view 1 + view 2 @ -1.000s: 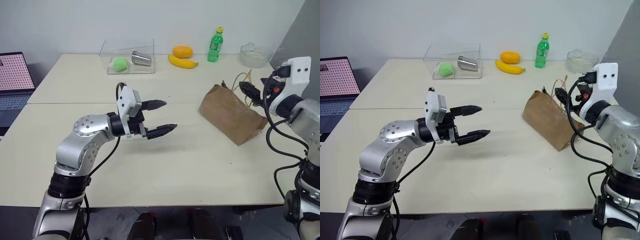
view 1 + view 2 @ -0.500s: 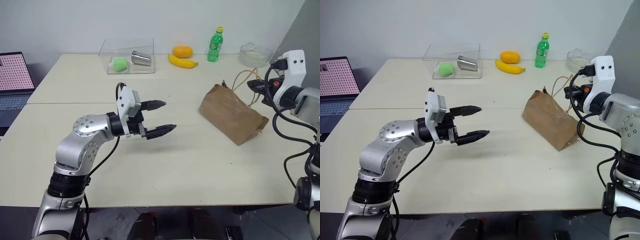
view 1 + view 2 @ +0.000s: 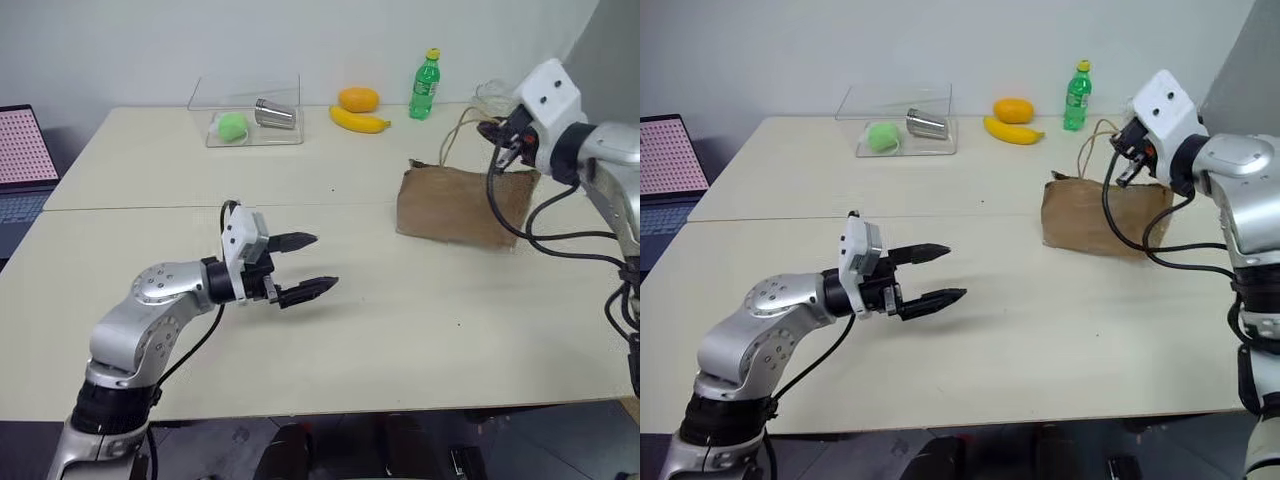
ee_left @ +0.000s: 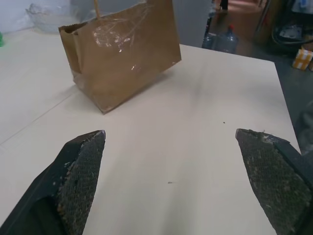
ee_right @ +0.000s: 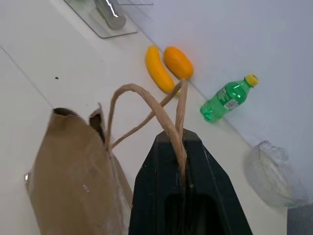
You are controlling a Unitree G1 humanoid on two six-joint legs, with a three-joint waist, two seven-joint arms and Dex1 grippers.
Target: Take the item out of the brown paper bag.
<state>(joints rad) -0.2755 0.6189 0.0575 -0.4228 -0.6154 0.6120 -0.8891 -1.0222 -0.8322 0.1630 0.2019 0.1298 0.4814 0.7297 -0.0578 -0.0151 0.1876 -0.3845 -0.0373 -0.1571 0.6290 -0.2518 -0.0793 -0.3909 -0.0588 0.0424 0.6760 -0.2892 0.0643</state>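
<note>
The brown paper bag (image 3: 452, 206) stands upright at the right of the table, hanging a little from its beige cord handles (image 5: 146, 100). My right gripper (image 3: 499, 148) is above the bag's right end, shut on one handle loop, which runs between its black fingers (image 5: 168, 161). The item is hidden inside the bag. My left gripper (image 3: 323, 262) hovers low over the middle-left of the table, open and holding nothing, pointing toward the bag (image 4: 122, 49) from well short of it.
Along the table's far edge are a clear tray (image 3: 245, 125) with a green ball and a metal cup, a banana (image 3: 362, 122), an orange fruit (image 3: 358, 98), a green bottle (image 3: 424, 86) and a clear bowl (image 5: 276, 174). A laptop (image 3: 22, 160) sits at the far left.
My right gripper shut on the bag's handle and rose, pulling the bag from leaning over to upright. My left gripper sank and drew back a little, still open.
</note>
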